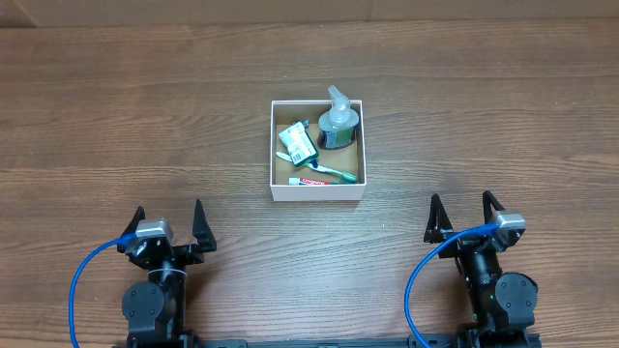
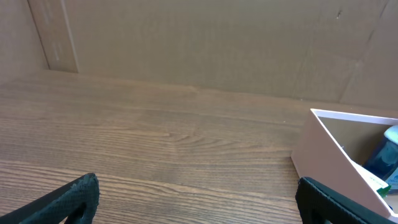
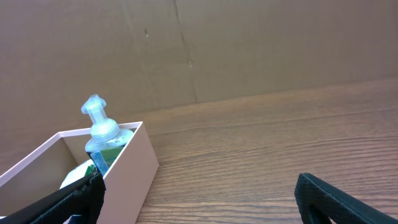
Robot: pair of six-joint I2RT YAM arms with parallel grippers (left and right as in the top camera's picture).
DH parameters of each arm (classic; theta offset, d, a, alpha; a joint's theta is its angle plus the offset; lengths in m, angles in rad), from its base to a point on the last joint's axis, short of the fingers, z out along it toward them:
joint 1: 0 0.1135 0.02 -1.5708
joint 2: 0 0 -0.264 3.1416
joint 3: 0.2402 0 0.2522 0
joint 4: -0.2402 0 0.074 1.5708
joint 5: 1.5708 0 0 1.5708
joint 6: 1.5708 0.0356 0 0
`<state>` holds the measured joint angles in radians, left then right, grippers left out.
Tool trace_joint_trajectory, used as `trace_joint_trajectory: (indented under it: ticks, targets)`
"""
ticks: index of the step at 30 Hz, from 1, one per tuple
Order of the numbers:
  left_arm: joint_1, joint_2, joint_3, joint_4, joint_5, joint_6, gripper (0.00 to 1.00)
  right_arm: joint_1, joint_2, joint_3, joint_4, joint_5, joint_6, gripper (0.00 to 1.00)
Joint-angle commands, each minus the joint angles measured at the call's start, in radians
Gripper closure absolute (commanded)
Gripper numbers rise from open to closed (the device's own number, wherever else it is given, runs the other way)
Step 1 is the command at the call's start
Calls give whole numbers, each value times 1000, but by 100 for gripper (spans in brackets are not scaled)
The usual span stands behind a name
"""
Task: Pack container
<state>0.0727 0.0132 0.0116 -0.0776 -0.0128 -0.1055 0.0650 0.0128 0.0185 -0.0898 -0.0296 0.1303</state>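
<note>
- Two arms parked at the near edge of the counter, well apart from everything else. Left gripper spread wide with nothing between its fingers; right gripper likewise spread and empty.
- Square white container mid-counter, beyond the arms and between them, brown inside, open on top.
- In its far right corner, an upright clear pump bottle, nozzle poking over the far rim; label too small to read.
- Just left of the bottle, a green-white packet lying tilted; print unreadable.
- Along the near wall, a green toothbrush and a small red-white tube, close enough to touch; cannot tell which lies on top.
- Left wrist view: only dark fingertips at the bottom corners; container cut off by the right edge, a sliver of blue and green showing inside.
- Right wrist view: container's near corner hidden behind the left finger, pump head standing above the rim, the other contents mostly masked by the wall.
- Overhead, both arm bases cut off by the bottom edge, a blue cable looping from each.
- Plain cardboard wall behind the counter in both wrist views.
</note>
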Motion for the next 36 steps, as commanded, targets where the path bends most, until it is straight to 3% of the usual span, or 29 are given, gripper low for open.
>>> trace_joint_trajectory:
  ticks: [1, 29, 36]
  targets:
    - [6, -9, -7, 3, -13, -14, 0, -7, -10, -11, 8, -6, -1, 0]
    - [6, -9, -7, 3, -13, -14, 0, 28, -10, -11, 8, -6, -1, 0]
    - [6, -9, -7, 3, -13, -14, 0, -21, -10, -11, 8, -6, -1, 0]
